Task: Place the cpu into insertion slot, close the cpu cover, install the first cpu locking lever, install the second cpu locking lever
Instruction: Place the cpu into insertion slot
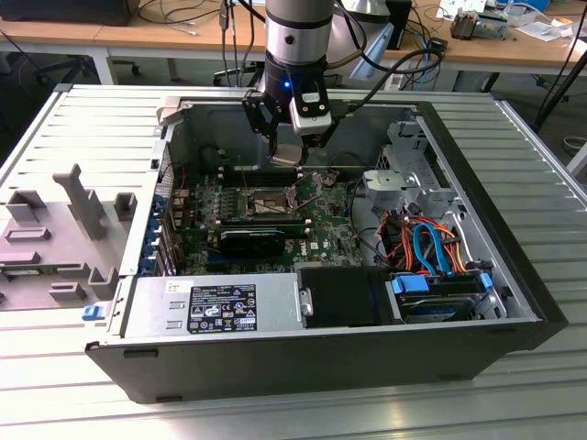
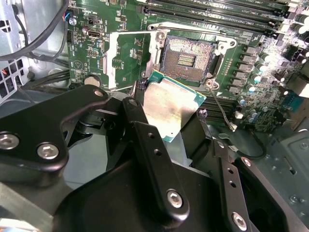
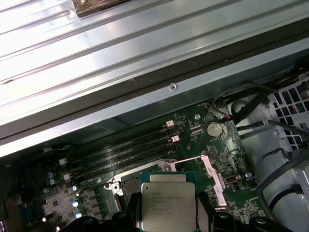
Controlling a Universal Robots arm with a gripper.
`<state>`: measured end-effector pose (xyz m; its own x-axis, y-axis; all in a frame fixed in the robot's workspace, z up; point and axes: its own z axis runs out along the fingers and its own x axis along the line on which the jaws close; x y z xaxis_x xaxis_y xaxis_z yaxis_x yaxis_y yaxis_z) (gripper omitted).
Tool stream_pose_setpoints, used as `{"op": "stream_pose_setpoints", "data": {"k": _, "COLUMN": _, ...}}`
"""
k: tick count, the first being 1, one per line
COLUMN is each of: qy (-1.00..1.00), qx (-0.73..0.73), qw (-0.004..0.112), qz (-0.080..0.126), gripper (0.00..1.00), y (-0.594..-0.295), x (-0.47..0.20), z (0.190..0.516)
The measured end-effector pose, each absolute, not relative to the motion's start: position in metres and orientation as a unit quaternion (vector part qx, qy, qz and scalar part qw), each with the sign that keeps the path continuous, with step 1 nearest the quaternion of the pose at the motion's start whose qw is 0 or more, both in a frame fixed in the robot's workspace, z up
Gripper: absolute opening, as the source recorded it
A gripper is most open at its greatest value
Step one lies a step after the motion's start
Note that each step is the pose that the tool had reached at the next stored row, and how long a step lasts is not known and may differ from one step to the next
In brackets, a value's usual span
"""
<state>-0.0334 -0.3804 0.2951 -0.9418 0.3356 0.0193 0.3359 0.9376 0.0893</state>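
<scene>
cpu (image 2: pixel 171 108) is off the board - clamped by its edges between the two black fingers (image 2: pixel 145 133) of the gripper (image 2: pixel 168 111), metal top up. In the exterior view it hangs well above the motherboard (image 1: pixel 326 234), over the middle part near the memory slots (image 2: pixel 217 14). In the second wrist view it overlaps one corner of the insertion slot (image 2: pixel 188 59). The slot is bare, with its contacts showing. The cpu cover (image 2: pixel 155 54) is swung open to the side of the slot, green board visible through its window. A thin metal lever (image 2: pixel 221 107) sticks out loose past the slot's opposite side. The slot sits mid-board, memory slots running along the board edge beyond it - all inside the open computer case (image 1: pixel 275 362) on a ribbed metal table (image 1: pixel 83 119).
</scene>
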Motion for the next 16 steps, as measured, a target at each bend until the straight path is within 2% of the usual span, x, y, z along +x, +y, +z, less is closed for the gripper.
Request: {"op": "stream_pose_setpoints", "data": {"k": 16, "qy": -0.983, "qx": -0.177, "qw": 0.002, "qz": -0.046, "gripper": 0.55, "y": -0.3804, "x": -0.0334, "z": 0.2948}}
